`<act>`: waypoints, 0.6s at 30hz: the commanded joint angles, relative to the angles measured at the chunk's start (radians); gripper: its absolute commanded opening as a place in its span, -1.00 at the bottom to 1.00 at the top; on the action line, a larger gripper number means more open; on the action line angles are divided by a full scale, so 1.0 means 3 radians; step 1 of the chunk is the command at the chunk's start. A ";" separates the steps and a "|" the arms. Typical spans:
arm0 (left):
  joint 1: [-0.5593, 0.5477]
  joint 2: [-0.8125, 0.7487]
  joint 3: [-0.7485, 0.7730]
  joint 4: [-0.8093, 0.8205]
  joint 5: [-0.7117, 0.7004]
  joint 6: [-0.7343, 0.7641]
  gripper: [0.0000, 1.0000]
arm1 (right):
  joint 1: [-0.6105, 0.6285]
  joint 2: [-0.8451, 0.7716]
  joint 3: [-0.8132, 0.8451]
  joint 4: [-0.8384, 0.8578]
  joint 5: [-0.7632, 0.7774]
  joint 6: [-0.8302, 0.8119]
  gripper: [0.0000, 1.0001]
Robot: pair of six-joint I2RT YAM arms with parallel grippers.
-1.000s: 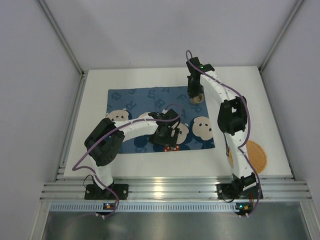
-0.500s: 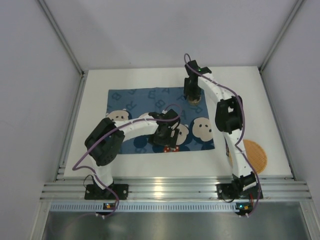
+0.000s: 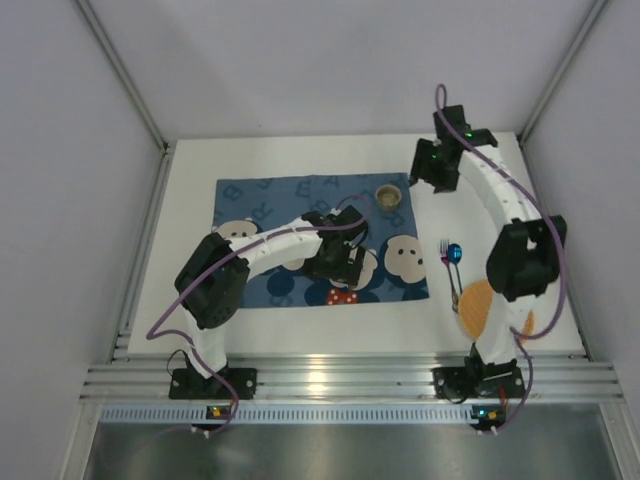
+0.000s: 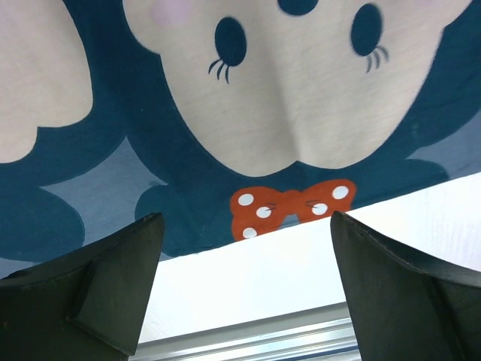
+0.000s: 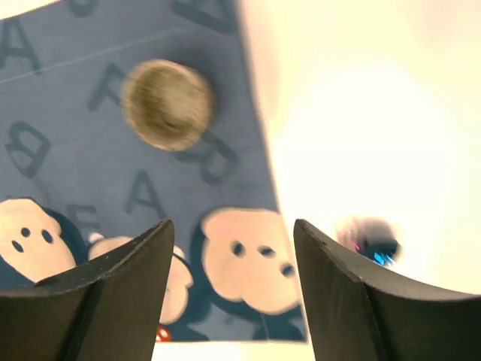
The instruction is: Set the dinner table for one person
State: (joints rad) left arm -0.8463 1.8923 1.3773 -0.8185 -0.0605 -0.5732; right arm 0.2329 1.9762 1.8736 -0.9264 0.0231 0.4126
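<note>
Under both arms lay dinner table (image 3: 300, 155). Right gripper (image 5: 231, 229) splayed, empty, at table's 1 o'clock beside cup (image 3: 388, 195). Left gripper (image 4: 246, 218) splayed, empty, over placemat (image 3: 270, 200). Likely next: cutlery (image 3: 452, 252) at 3 o'clock; pinch handles squarely.

So the large plain white rectangular tabletop (image 3: 300, 155) has a ribbed aluminium rail (image 3: 330, 380) along its near edge. Flat on it is a blue cartoon-print cloth placemat (image 3: 270, 200). Just right of that lie a blue spoon (image 3: 455, 252) and pink fork (image 3: 443, 247), with a round orange woven mat (image 3: 475, 305) nearer the rail.
</note>
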 commanded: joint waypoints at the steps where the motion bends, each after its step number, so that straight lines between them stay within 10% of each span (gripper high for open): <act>1: -0.0007 -0.0034 0.0210 -0.0115 -0.0024 0.0003 0.95 | -0.0321 -0.0599 -0.0752 -0.0016 -0.0071 0.0092 0.31; 9: -0.0012 -0.0350 0.0098 -0.0043 0.0166 -0.0140 0.95 | -0.0735 -0.1244 -0.2342 0.0199 0.0051 -0.0035 0.18; 18: -0.0012 -0.0780 -0.0255 -0.0110 0.0089 -0.0227 0.94 | -0.0945 -0.1193 -0.2732 0.0388 0.0184 -0.0015 -0.34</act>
State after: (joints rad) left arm -0.8463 1.7245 1.3396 -0.8242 -0.0235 -0.6128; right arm -0.0345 1.6306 1.0637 -0.8742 0.0490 0.4110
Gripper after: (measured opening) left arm 0.970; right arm 0.343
